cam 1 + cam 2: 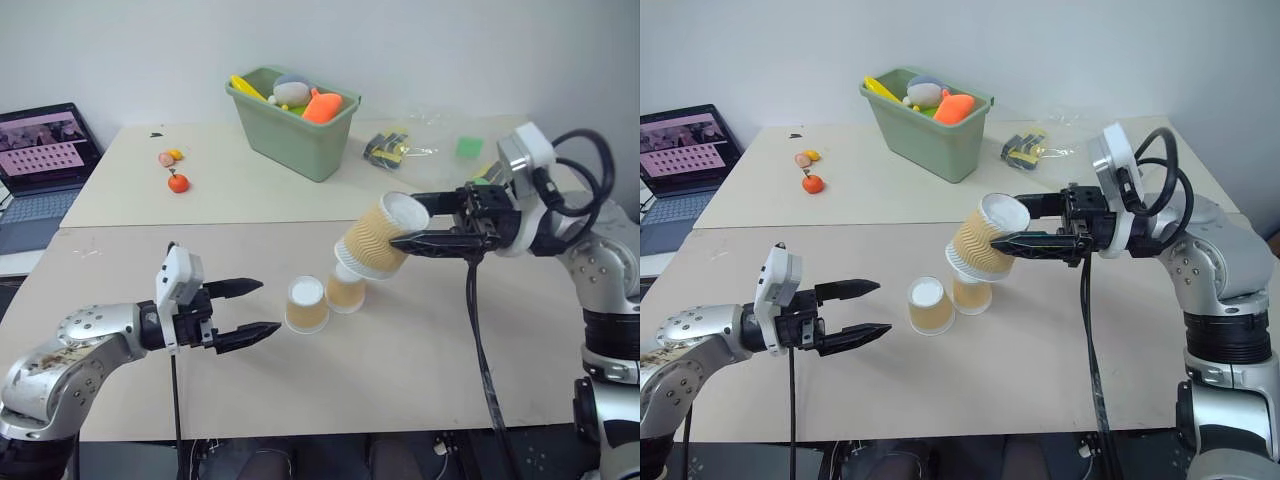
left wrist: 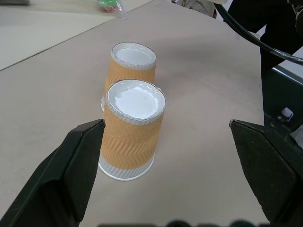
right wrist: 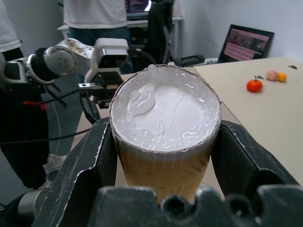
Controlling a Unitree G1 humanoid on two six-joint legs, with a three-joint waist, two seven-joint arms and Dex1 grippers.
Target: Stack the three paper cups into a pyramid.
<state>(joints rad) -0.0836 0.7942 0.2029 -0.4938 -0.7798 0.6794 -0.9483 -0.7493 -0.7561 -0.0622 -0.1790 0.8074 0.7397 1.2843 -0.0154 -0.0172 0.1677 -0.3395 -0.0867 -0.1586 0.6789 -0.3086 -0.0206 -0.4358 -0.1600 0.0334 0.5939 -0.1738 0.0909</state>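
Between black fingers (image 1: 440,226), ribbed (tapered) cup (image 1: 378,240)

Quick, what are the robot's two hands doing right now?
Left gripper: open, holding nothing.
Right gripper: shut on a paper cup, held tilted in the air.

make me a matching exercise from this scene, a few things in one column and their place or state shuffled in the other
Things:
1. tan-orange paper cup with white base, third one
2. two tan-orange paper cups
3. green plastic bin
4. left gripper

Place or state:
A. open, beside the standing cups
B. upside down on the table, side by side
C. tilted, held in the right gripper above the table
D. at the table's far side, holding toys

Pairs: 1-C, 2-B, 3-D, 4-A
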